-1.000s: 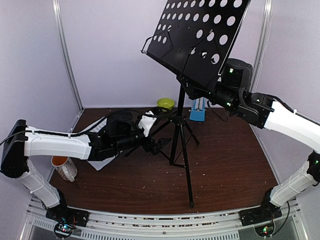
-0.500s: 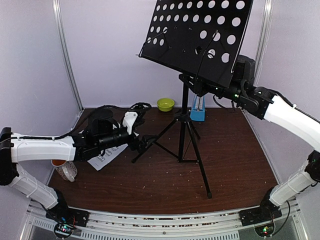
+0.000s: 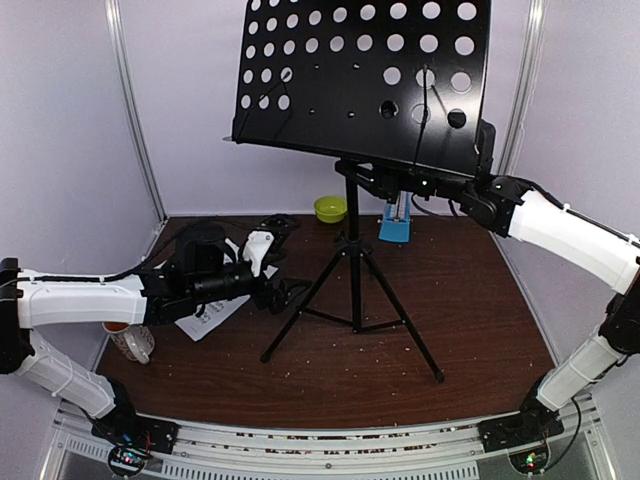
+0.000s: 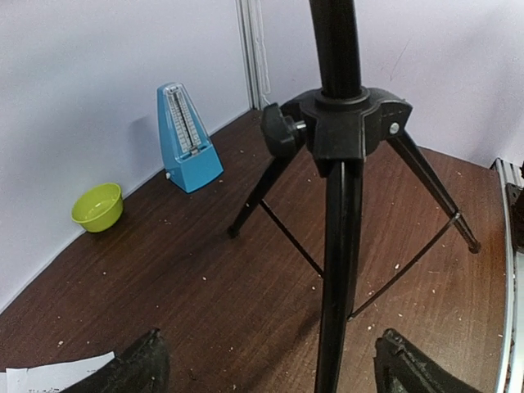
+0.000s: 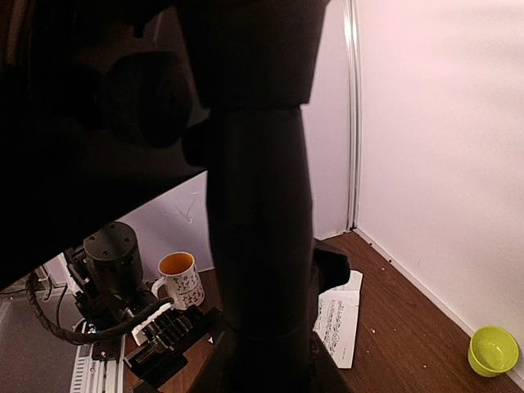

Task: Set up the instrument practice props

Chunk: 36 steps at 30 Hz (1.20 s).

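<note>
Top external: music stand (image 3: 352, 260) upright, sheet-music pages (image 3: 205, 320) not yet on it.
The right claw (image 3: 405, 186) holds the stand's pole; the wide-open left claw (image 3: 287, 295) is nearer the pages, flat on the counter (image 3: 480, 320) just behind it.

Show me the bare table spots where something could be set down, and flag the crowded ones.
Free: the table between the music stand's right leg and the right wall, and the strip before its front feet. Crowded: the left, with the left gripper, sheet music and mug; the back wall holds the lime bowl and metronome.
</note>
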Each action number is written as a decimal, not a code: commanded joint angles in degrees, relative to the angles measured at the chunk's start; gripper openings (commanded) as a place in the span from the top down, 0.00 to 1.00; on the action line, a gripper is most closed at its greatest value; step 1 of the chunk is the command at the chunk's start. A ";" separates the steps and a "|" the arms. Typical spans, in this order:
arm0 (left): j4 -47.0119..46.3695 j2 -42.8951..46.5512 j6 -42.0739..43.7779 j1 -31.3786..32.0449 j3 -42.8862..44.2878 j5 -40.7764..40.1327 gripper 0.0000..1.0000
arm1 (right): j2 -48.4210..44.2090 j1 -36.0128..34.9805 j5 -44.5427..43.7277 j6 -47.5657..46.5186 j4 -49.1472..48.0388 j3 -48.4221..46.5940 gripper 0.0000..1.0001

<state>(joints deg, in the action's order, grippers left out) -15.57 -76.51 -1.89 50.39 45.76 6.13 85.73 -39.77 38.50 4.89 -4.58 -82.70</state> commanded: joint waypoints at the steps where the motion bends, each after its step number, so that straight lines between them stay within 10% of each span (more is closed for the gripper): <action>1: 0.65 -1.02 -0.24 -0.29 0.09 3.91 0.12 | -4.31 -0.05 4.42 0.40 -12.35 0.87 0.96; 36: 2.43 -5.17 -3.12 -0.29 -0.15 12.11 0.22 | -23.58 3.88 -5.70 1.53 -8.18 30.36 0.21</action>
<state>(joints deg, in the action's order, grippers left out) -12.14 -81.47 -4.38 50.39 45.89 16.47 66.13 -36.51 35.31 5.87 -15.29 -55.88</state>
